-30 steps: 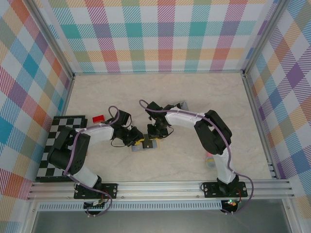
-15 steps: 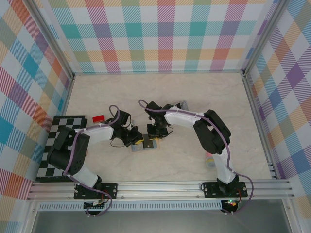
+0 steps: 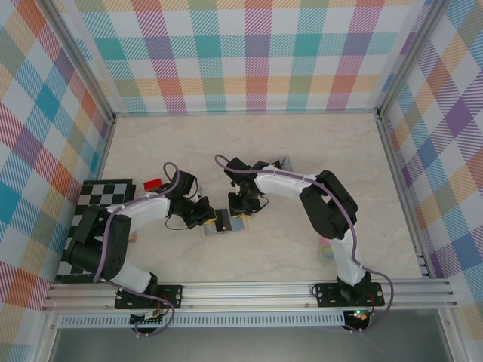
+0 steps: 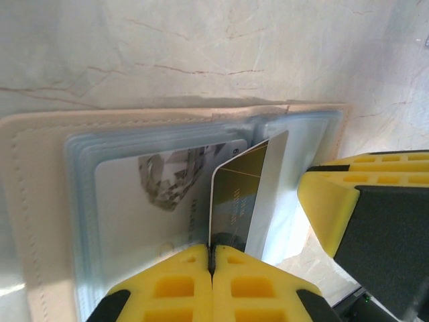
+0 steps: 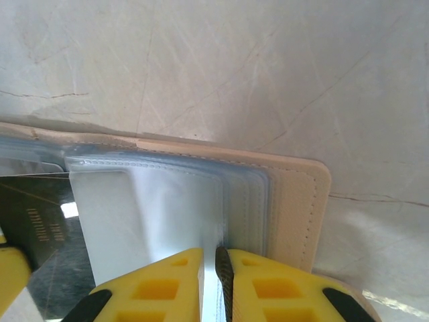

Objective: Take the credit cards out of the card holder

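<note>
1. Marble-patterned table (image 3: pixel 302 151) inside plaid walls; the card holder (image 3: pixel 235 224) lies open near its middle, somewhat toward the near edge.
2. Over the last second the left gripper (image 3: pixel 204 215) has drawn back toward the left edge and its elbow has sunk lower. It brings the dark credit card (image 4: pixel 241 194) with it.
3. That card now stands tilted, half clear of the blue-grey sleeves, so the extraction looks to be well underway but not finished.
4. A red credit card (image 3: pixel 153 183) already lies free by the far corner of the checkered board (image 3: pixel 98 219).
5. The left gripper's fingers are pressed together on the dark card's lower edge.
6. The right gripper (image 5: pixel 216 261) reaches in from the far side, wrist bent down. Its fingers rest slightly apart on a sleeve of the card holder.
</note>
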